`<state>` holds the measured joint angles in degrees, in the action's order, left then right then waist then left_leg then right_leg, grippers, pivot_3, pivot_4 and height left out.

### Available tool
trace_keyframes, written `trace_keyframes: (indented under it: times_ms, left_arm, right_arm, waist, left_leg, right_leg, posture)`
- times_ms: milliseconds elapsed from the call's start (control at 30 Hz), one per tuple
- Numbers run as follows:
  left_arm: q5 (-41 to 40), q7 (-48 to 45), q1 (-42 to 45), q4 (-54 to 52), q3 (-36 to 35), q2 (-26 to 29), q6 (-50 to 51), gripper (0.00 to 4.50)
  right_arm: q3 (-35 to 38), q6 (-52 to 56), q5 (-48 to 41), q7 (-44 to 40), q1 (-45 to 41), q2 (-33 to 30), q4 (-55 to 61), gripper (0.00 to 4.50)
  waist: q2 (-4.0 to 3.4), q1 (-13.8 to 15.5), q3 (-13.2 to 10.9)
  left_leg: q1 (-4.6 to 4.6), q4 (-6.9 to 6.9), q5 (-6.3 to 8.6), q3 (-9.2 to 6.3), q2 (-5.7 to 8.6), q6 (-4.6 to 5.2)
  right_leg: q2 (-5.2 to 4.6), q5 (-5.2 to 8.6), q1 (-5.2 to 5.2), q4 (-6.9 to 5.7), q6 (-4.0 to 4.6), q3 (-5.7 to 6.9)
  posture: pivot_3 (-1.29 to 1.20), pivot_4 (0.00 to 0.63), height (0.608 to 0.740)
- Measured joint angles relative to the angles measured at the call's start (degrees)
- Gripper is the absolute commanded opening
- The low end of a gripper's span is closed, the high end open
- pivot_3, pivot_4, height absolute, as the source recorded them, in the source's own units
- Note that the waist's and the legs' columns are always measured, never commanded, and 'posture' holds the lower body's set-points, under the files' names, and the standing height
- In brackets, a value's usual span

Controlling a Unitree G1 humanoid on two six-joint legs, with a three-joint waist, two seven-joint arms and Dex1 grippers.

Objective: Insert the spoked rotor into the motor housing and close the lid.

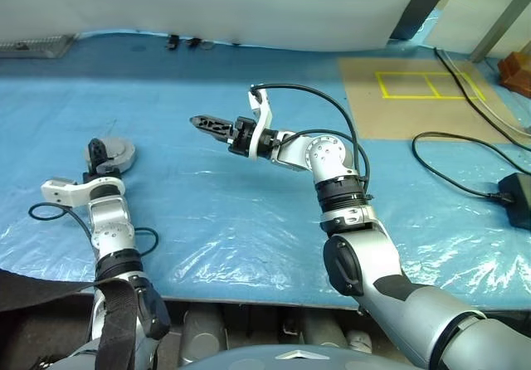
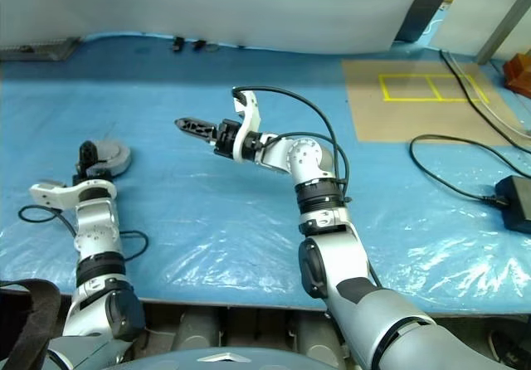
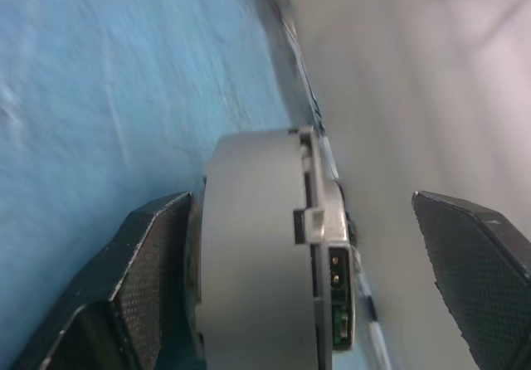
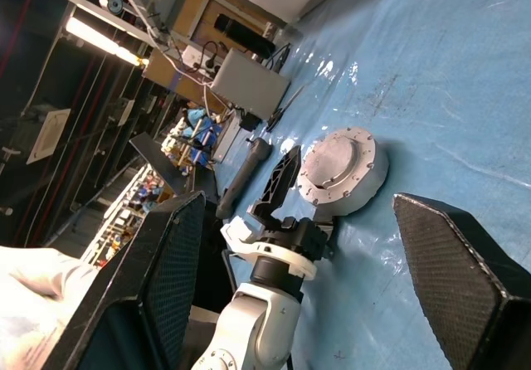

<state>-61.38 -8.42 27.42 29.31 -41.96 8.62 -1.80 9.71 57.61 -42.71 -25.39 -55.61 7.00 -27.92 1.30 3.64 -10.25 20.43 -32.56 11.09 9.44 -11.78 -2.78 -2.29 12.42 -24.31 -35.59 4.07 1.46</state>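
A wide surface (image 1: 249, 221) is covered in crinkled blue plastic sheeting that gleams in patches. Near its left side sits the motor housing (image 1: 119, 156) — a short, round, silver-grey metal can with its lid (image 4: 338, 164) closed, a flat grey disc with small bolts around the rim. The can rests flat on the sheeting.

The left end effector (image 1: 97, 159) is right at the housing, its two black, finely textured fingers (image 3: 153, 262) spread wide. In the left wrist view one finger lies against the can's smooth curved wall while the other stands clear of it, so nothing is gripped.

The right end effector (image 1: 202, 124) hangs above the middle of the surface, well apart from the housing, pointing toward the left. Its dimpled black fingers (image 4: 452, 262) are also spread wide and hold nothing.

A black cable (image 1: 465, 167) curls on the surface's right, beside a tan mat (image 1: 415, 96) marked with yellow tape.
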Motion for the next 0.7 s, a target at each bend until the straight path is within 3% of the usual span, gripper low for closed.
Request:
trace_keyframes:
  times_ms: [167, 367, 633, 700]
  left_arm:
    - [10.15, 0.28, -3.94, -1.98, 1.85, 1.44, -6.68, 4.48]
    - [19.9, -5.38, -13.07, -15.83, 9.43, 4.61, -7.5, 4.48]
    - [28.73, -19.11, -26.09, -32.62, 23.92, 11.5, -3.24, 4.48]
    - [32.45, -22.9, -28.78, -34.76, 28.29, 14.04, -3.12, 4.5]
  right_arm:
    - [-5.33, -3.43, 4.18, -1.69, 0.21, -0.94, 1.39, 3.79]
    - [-19.17, -23.13, 18.53, -6.46, 8.09, -4.04, 11.98, 3.79]
    - [-26.16, -39.8, 28.37, -16.55, 19.84, -16.82, 18.59, 3.79]
    - [-25.54, -40.99, 28.87, -17.55, 21.97, -18.98, 19.13, 4.14]
  waist:
    - [0.0, 0.01, 0.0]
    - [0.03, 0.68, 0.01]
    - [0.01, 0.47, 0.0]
    - [-0.01, 0.28, -0.01]
  left_leg:
    - [0.08, 0.04, 0.0, -0.03, -0.05, 0.0]
    - [0.23, 0.05, 0.0, -0.16, -0.05, 0.0]
    - [0.1, -0.09, 0.01, -0.13, -0.04, 0.03]
    - [0.06, -0.08, 0.02, -0.11, -0.05, 0.04]
  right_leg:
    - [0.0, 0.0, -0.01, 0.12, -0.01, 0.04]
    - [-0.19, 0.0, -0.01, 0.19, -0.05, 0.17]
    - [-0.22, 0.15, 0.06, 0.1, 0.16, 0.1]
    - [-0.19, 0.16, 0.06, 0.1, 0.17, 0.06]
  posture:
    - [0.0, 0.15, 0.74]
    - [0.0, 0.15, 0.74]
    - [0.0, 0.15, 0.74]
    - [0.0, 0.15, 0.74]
